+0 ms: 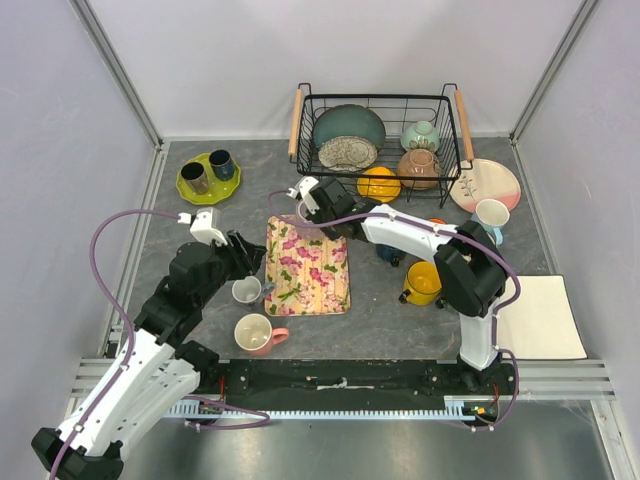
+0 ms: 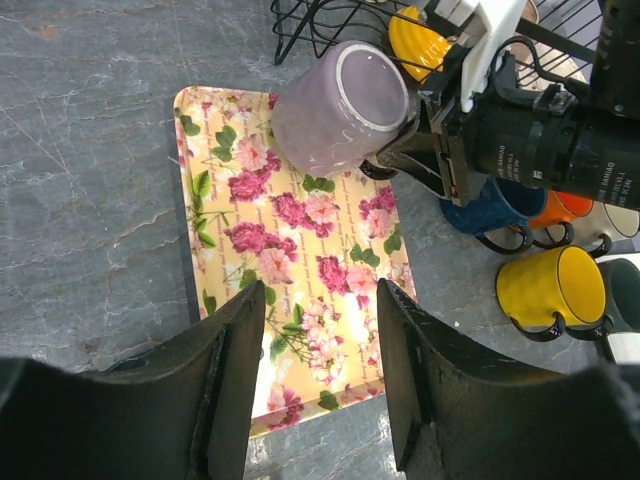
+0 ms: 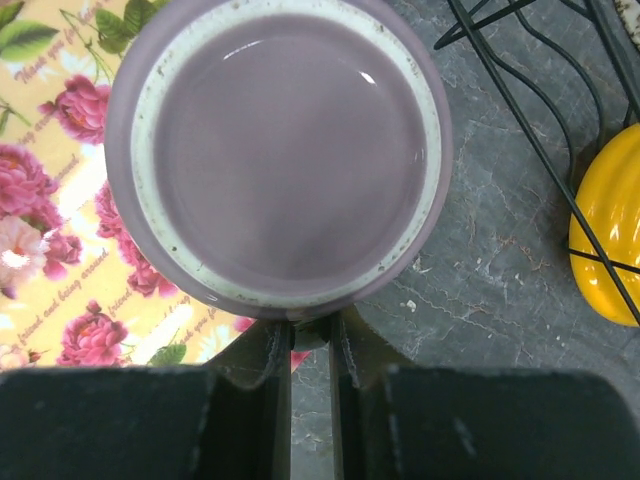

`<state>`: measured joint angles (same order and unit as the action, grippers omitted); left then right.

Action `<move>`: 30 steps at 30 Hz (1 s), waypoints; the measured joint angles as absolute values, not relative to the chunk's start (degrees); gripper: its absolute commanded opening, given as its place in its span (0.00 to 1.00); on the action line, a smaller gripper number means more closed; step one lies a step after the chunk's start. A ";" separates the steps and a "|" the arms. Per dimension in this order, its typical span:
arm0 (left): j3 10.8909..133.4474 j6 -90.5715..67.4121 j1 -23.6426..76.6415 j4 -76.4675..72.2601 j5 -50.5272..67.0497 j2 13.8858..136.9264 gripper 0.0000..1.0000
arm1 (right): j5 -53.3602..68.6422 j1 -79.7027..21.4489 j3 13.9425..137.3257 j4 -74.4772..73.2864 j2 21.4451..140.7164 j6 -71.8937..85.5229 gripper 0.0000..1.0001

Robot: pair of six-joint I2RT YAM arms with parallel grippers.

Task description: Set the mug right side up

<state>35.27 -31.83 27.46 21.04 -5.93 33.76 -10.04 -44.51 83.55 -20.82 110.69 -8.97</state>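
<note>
Black jaws of the right gripper (image 3: 310, 338) pinch close on the side of the glossy lavender ceramic mug (image 3: 280, 150). The mug is tilted, its pale-ringed base facing up, over the far edge of the rectangular pink-and-yellow floral tray (image 2: 250, 230), near the black wire dish basket (image 1: 378, 97). Just beside the tray's left side, the left gripper (image 2: 320, 300) hovers with its jaws half open, while a yellow mug (image 2: 550, 290) and a dark blue mug (image 2: 495, 210) sit on the grey table (image 2: 90, 150) to the tray's right.

Lab test cell: aluminium frame (image 1: 118, 72), white panels (image 1: 340, 50).
</note>
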 measured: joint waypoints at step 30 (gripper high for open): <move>34.63 -31.57 27.46 21.39 -5.43 33.74 0.56 | -18.02 -43.99 85.86 -24.91 114.39 -4.84 0.49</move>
<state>34.63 -31.57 27.46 21.39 -5.43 33.74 -18.02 -43.99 85.86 -24.91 114.39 -4.84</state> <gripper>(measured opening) 0.552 0.493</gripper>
